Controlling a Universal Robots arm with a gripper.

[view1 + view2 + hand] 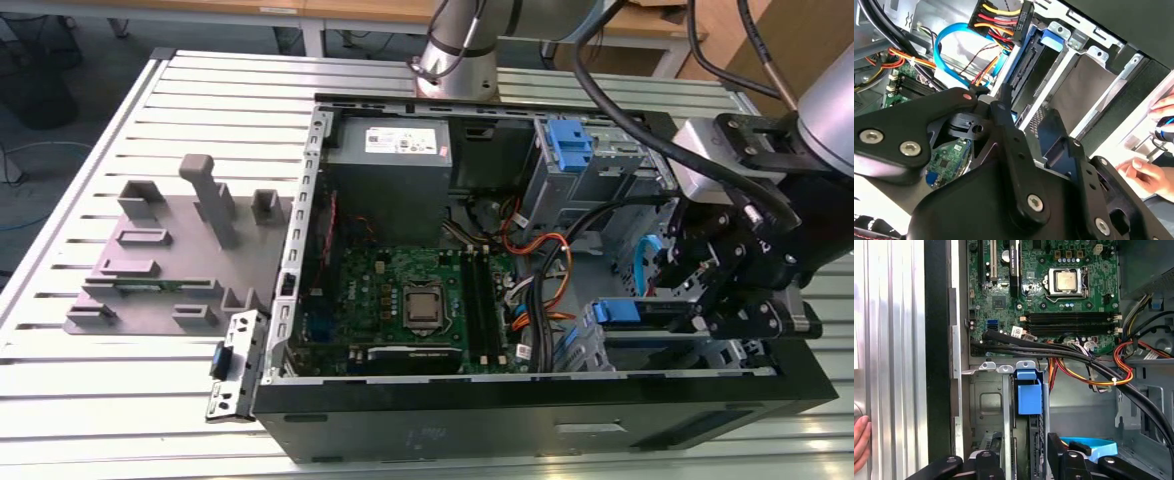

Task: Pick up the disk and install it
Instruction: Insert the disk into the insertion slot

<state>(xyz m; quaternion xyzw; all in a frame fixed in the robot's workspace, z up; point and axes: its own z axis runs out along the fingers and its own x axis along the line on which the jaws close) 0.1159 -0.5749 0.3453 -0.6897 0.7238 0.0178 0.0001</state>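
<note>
The disk [1029,440] stands on edge in the metal drive bay [984,405] at the front corner of the open computer case. Its blue carrier bracket [1029,392] points toward the motherboard. The same blue bracket [618,312] lies low on the exterior view's right, and it also appears in the second wrist view as the blue bracket [1051,40]. My gripper [1026,460] straddles the disk's near end, with one black finger on each flat side, not shut on it. In the exterior view my gripper [721,305] hangs over the bay.
Orange, red and black cables [1089,367] cross just past the bay, in front of the motherboard [400,290]. A grey power supply [390,150] and a blue latch [574,145] sit at the back. A grey fixture [174,250] lies outside the case. A person's hand [1149,170] is close by.
</note>
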